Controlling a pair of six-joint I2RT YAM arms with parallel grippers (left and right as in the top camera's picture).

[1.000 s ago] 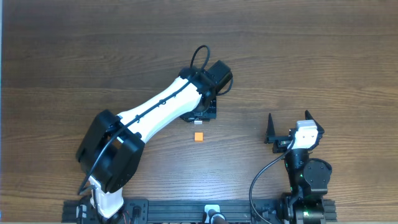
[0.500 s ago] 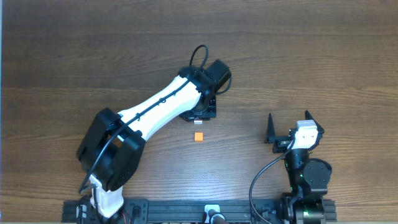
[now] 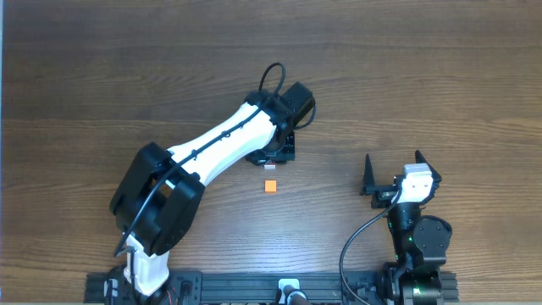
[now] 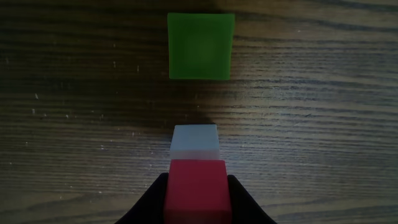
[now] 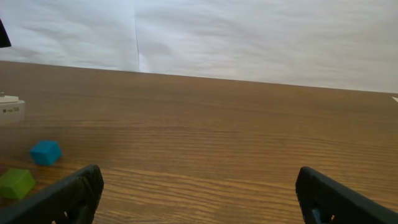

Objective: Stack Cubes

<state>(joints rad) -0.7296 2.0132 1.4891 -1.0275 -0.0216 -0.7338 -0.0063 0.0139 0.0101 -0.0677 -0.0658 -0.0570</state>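
My left gripper (image 4: pixel 196 182) is shut on a red cube (image 4: pixel 194 198), low over the wooden table. A white cube (image 4: pixel 194 142) lies just beyond the red one; I cannot tell if they touch. Farther on rests a green cube (image 4: pixel 201 45). In the top view the left gripper (image 3: pixel 276 154) is at the table's middle, with an orange cube (image 3: pixel 270 186) just in front of it. My right gripper (image 3: pixel 394 171) stands open and empty at the right. From the right gripper (image 5: pixel 199 179), a blue cube (image 5: pixel 46 152) and the green cube (image 5: pixel 17 182) lie off to one side.
The table (image 3: pixel 440 76) is bare dark wood around the cubes, with wide free room at the far side and at both ends. A pale wall (image 5: pixel 249 37) rises behind the table in the right wrist view.
The left arm's lower links have shifted slightly to the right, while its gripper stays in about the same place. The right arm has not moved.
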